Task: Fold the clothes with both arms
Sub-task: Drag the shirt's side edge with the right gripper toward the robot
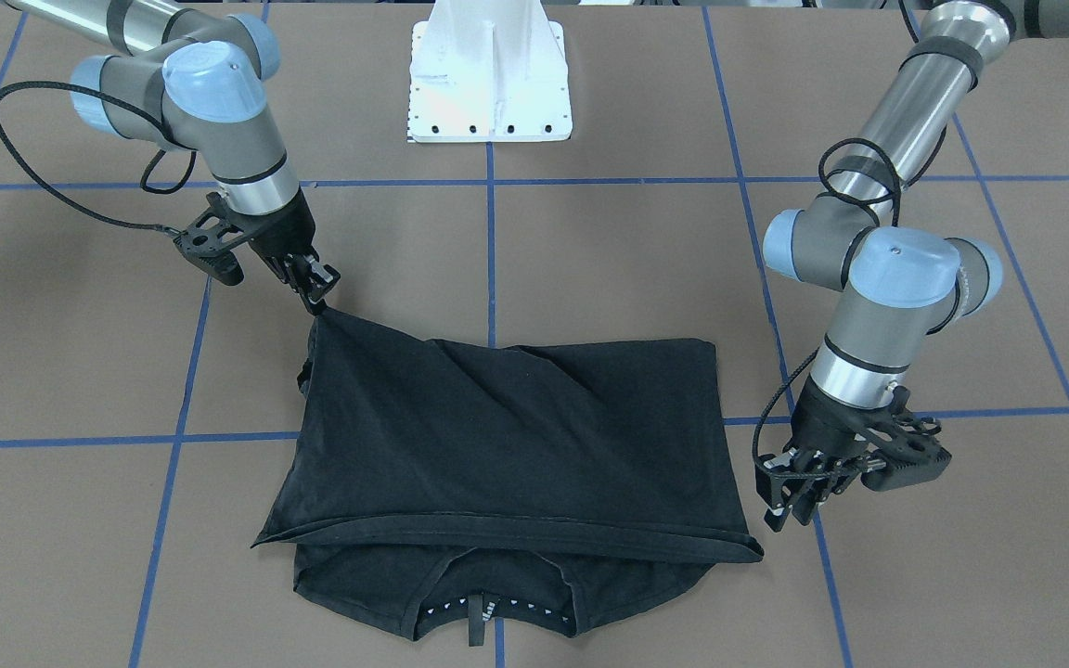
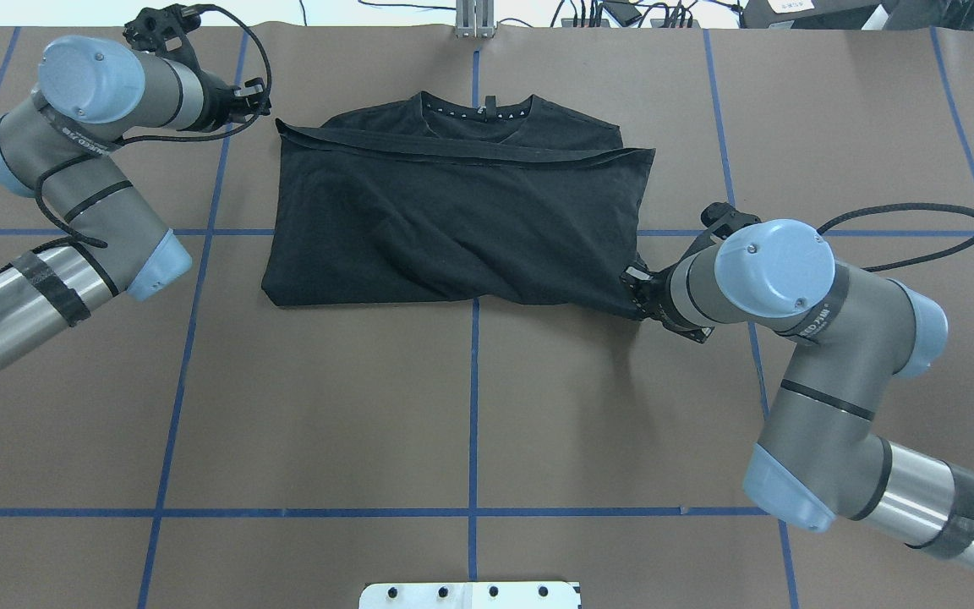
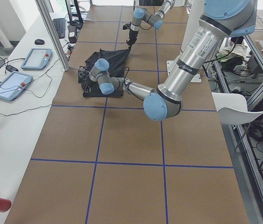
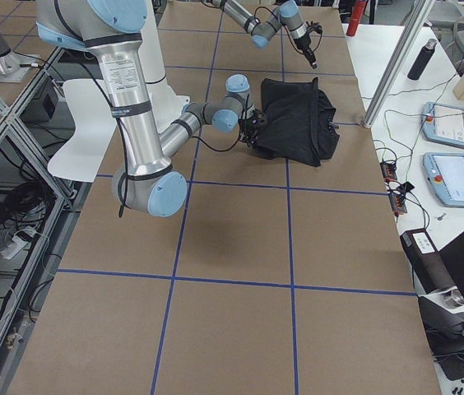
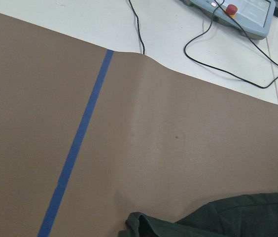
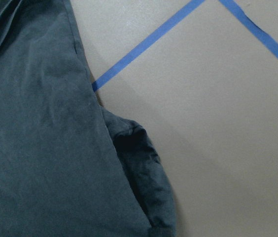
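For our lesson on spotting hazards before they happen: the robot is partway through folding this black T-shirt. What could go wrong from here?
1. Only the right gripper seems to pinch the T-shirt, at one raised corner. Pulling from that single point could drag the folded layers askew.
2. The left gripper hangs just off the opposite hem corner, clear of the cloth. Coming down there, it might snag or rumple that edge.

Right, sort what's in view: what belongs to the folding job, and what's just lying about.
Job:
black T-shirt
right gripper, pinching the shirt's corner
left gripper, beside the shirt, not touching it

Lying about:
two pendants
keyboard
mouse
dark bottle
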